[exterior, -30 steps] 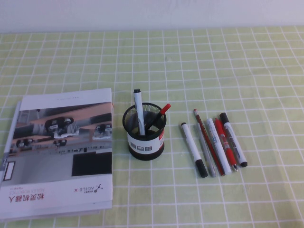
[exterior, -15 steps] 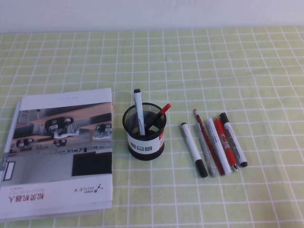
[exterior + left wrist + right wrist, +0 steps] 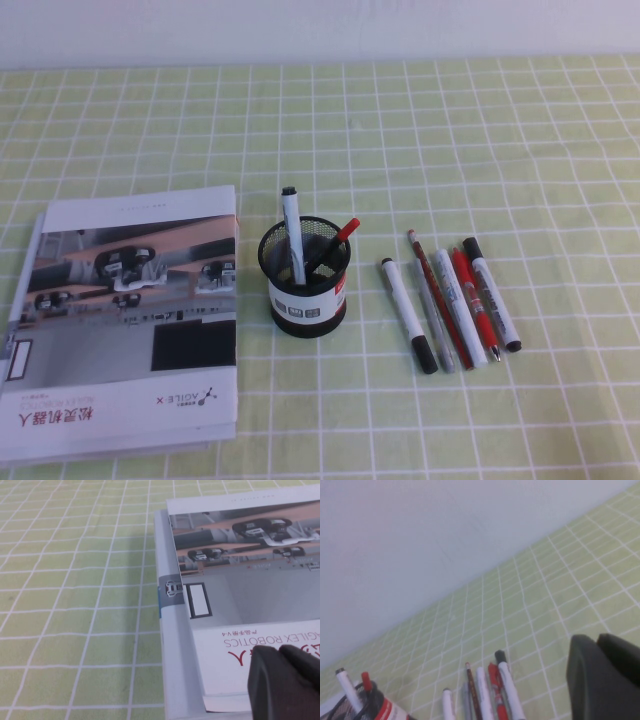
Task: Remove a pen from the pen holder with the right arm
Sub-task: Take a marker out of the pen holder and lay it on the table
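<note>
Found right pincer [image 3: 596, 639] closed on nothing, raised over desk [image 3: 520, 130], outside high view. Found left pincer [image 3: 277, 650] closed too, above booklet [image 3: 130, 320]. Saw pen holder [image 3: 305, 305] mid-desk, with white marker [image 3: 292, 230] and red-capped pen [image 3: 345, 230] standing in it. Saw row of loose pens [image 3: 460, 305] lying at holder's 3 o'clock, booklet at its 9 o'clock.

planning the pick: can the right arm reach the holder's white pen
Probably yes: white pen stands clear above the pen holder, nothing over it. The right gripper hangs shut near the loose pens; left gripper over the booklet.
</note>
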`<action>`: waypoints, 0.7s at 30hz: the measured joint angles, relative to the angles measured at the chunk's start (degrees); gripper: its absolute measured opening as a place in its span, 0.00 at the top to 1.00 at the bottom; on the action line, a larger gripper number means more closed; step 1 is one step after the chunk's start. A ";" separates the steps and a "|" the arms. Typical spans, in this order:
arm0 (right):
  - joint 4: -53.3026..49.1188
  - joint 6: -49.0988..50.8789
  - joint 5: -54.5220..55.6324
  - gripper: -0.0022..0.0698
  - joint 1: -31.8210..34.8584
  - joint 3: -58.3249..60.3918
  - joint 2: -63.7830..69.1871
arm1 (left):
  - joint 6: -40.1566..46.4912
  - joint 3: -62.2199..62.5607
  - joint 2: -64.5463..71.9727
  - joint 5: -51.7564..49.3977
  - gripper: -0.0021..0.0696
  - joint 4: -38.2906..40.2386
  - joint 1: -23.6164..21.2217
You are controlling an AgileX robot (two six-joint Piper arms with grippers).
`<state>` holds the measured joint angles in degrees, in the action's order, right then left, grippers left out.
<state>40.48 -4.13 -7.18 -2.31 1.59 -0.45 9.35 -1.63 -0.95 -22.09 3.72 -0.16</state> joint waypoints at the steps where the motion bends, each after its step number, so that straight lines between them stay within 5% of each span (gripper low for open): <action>1: 0.40 0.00 -1.41 0.99 0.00 -0.17 0.00 | 0.00 0.00 0.00 0.00 0.98 0.00 0.00; 9: 0.83 -2.55 -11.99 0.99 0.00 -8.77 11.53 | 0.00 0.00 0.00 0.00 0.98 0.00 0.00; 21: 2.76 -17.62 -14.05 0.99 0.00 -23.47 40.73 | 0.00 0.00 0.00 0.00 0.98 0.00 0.00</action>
<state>43.24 -21.75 -21.23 -2.31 -21.88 40.28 9.35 -1.63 -0.95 -22.09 3.72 -0.16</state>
